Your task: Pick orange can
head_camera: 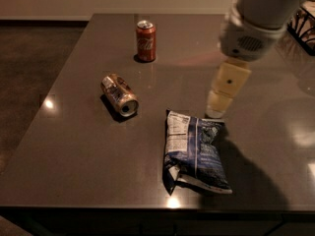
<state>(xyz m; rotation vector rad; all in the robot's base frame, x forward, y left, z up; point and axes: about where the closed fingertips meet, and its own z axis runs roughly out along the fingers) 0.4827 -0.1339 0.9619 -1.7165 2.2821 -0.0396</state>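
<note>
The orange can (119,94) lies on its side on the dark table (78,151), left of centre, its silver end facing front right. A redder can with white script (145,41) stands upright behind it. My gripper (219,106) hangs from the pale arm at the upper right, above the table just behind the top right corner of a blue chip bag (195,151). It is well to the right of the orange can and touches nothing.
The blue chip bag lies flat in front of the gripper. The table's left edge borders a dark floor (24,68). A dark wire object (302,23) sits at the far right edge.
</note>
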